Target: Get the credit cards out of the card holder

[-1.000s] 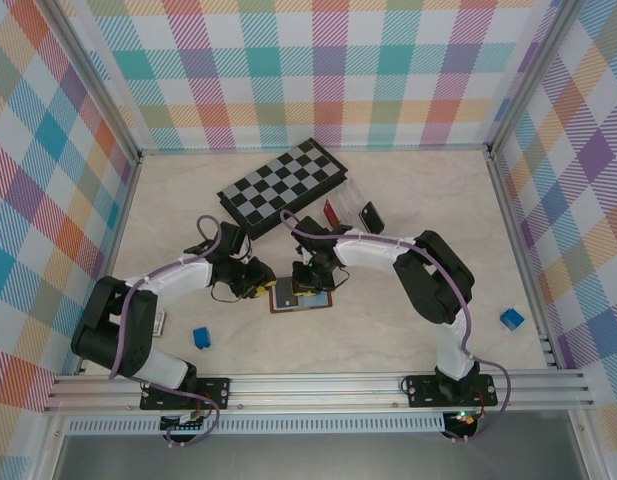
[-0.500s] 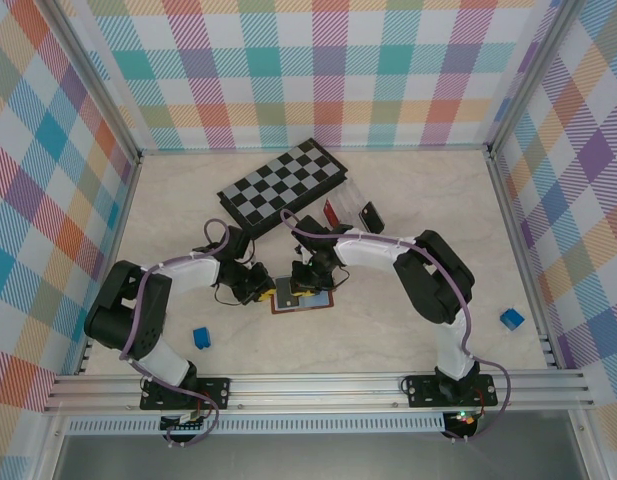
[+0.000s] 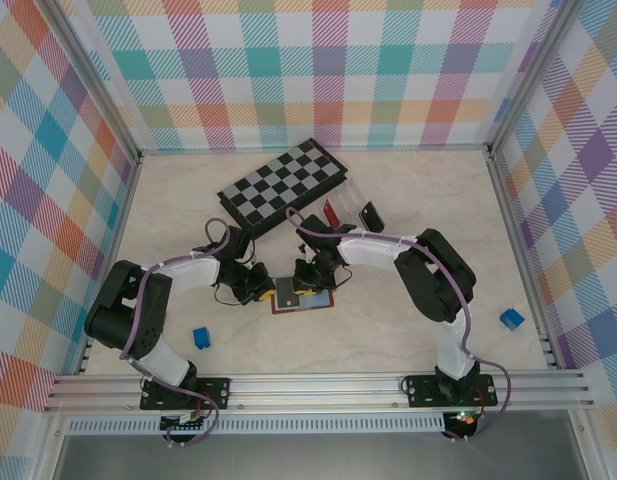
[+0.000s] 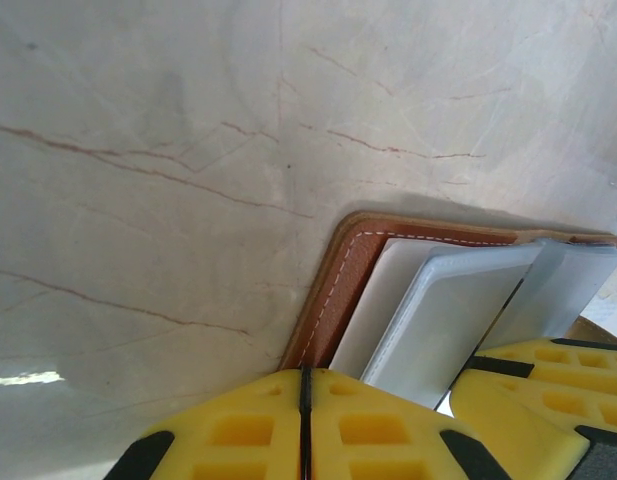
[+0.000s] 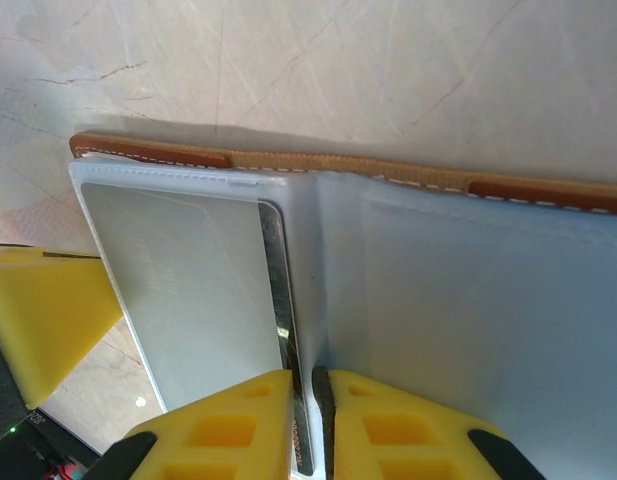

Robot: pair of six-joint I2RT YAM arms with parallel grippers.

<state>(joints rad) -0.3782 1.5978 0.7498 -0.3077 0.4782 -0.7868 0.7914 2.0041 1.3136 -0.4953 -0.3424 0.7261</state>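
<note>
The brown leather card holder [image 3: 300,299] lies open on the table, pale blue-grey lining up. My left gripper [image 3: 262,288] is at its left edge. In the left wrist view the yellow fingers [image 4: 304,372] are pressed together, tips against the stitched brown rim [image 4: 333,285]. My right gripper [image 3: 310,279] comes in from the far side. In the right wrist view its jaws [image 5: 306,375] are partly open around the dark edge of a credit card [image 5: 279,290] that sticks out of the left pocket [image 5: 188,290] beside the fold.
A folded chessboard [image 3: 281,187] lies behind the arms. A clear plastic box [image 3: 350,210] holding dark cards sits to its right. Blue cubes rest at the near left [image 3: 201,337] and far right [image 3: 511,319]. Metal rails border the table.
My left arm has swung in and its gripper has lowered to the holder's left edge. The right gripper has stayed at the holder's fold.
</note>
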